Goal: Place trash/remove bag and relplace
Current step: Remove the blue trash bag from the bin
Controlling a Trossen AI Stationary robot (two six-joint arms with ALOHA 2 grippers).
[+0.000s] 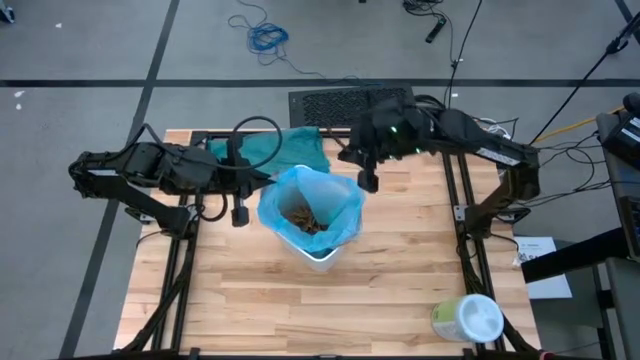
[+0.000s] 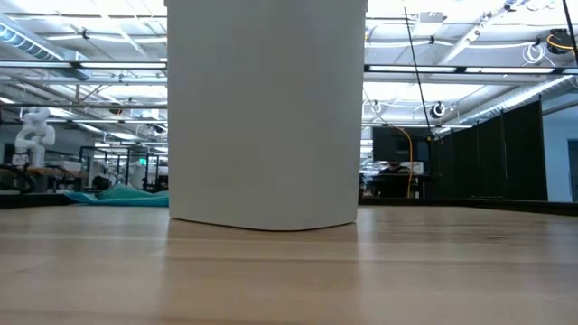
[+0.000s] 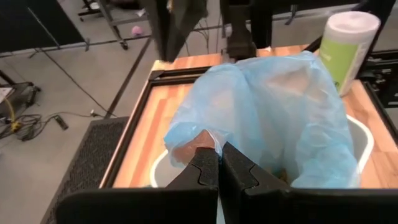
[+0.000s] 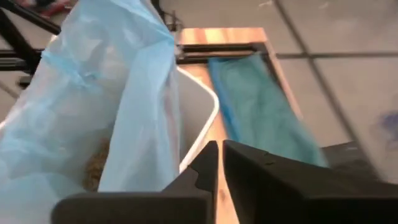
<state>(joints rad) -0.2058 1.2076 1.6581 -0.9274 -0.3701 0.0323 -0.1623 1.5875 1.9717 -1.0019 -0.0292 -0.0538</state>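
In the middle of a pale wooden plank table [image 1: 400, 260] stands a white bin [image 1: 318, 258], smooth-walled and rounded at the corners; every place below is given relative to this bin. Inside it sits the bag [image 1: 335, 205], a thin, crinkly, translucent light-blue plastic liner whose loose top stands up above the rim in folds. At the bottom of the bag lies the trash [image 1: 303, 217], a heap of small crumpled brown paper wads. The left gripper [image 1: 239, 215] hangs just beside the bin on its left, its two dark fingers pressed together; in the left wrist view they meet right at a fold of the blue plastic, but whether any plastic is pinched between them cannot be told. The right gripper [image 1: 368, 183] hangs at the bin's far right corner, just outside the bag's raised edge, its fingers nearly together with a thin gap and nothing between them. Behind the bin, at the table's far edge, a darker teal-green plastic bag [image 1: 285, 150] lies flat and wrinkled. Toward the near right corner of the table, well apart from the bin, stands a cylindrical wipes tub [image 1: 466, 319] with a white lid and a green label; its writing cannot be read.
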